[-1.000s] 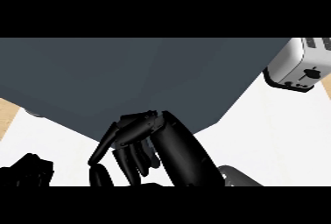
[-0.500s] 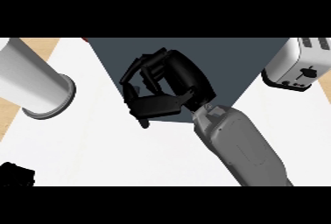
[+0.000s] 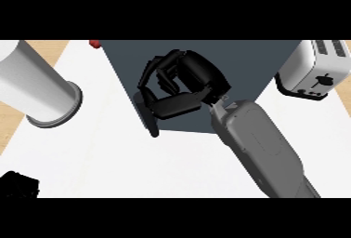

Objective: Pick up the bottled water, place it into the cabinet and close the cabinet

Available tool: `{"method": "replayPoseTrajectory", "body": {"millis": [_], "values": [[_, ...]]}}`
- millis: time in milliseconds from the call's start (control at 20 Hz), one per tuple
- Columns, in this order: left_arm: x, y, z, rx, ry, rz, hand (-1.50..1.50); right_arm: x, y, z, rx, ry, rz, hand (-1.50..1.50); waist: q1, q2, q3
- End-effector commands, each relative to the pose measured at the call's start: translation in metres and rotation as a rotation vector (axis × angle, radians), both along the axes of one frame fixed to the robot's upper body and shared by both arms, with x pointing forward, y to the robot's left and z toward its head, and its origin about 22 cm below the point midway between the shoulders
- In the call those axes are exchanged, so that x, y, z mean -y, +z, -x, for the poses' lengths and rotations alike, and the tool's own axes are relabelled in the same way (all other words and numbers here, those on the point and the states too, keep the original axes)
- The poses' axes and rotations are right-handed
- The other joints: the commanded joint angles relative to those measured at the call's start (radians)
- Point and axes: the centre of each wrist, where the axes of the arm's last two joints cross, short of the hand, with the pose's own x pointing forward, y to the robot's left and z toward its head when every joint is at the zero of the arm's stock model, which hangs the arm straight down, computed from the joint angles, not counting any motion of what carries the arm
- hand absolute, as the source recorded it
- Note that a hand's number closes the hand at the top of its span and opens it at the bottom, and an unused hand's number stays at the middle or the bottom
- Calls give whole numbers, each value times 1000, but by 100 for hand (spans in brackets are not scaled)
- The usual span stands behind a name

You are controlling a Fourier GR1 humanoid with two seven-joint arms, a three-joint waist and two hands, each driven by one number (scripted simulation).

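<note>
Judging by the right robot hand curled above the dark cabinet at the far edge of the surface, probably late in the task: past the pick-up, at or near the closing of the cabinet. Shows fingers bent in toward the palm, with nothing seen between them. Comes in on a grey forearm from the near right corner. Shows no bottled water anywhere: inside the cabinet or behind the curled hand, impossible to tell which. Sits against a thin dark slab at the cabinet's near left corner, possibly the upright handle on its door, though not certain.

Calls next, in all likelihood, for drawing the hand away, as the door already looks shut.

Counting up: one cabinet; one white toaster by the far right edge; one tall white cylinder by the left edge; one small red thing at the far edge; two robot hands, with the left robot hand only a black patch at the near left corner, grip impossible to tell. No bottle to count.
</note>
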Motion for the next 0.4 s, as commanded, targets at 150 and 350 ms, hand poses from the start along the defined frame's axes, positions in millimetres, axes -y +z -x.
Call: {"method": "replayPoseTrajectory", "body": {"millis": [150,350], "values": [[1,10,-13,10,-13,-2,150,54,-5,-49,-63,-211,23,150,4,65,3],[3,9,-12,12,-2,-6,150,62,-5,-50,-38,-215,35,150,4,59,2]]}}
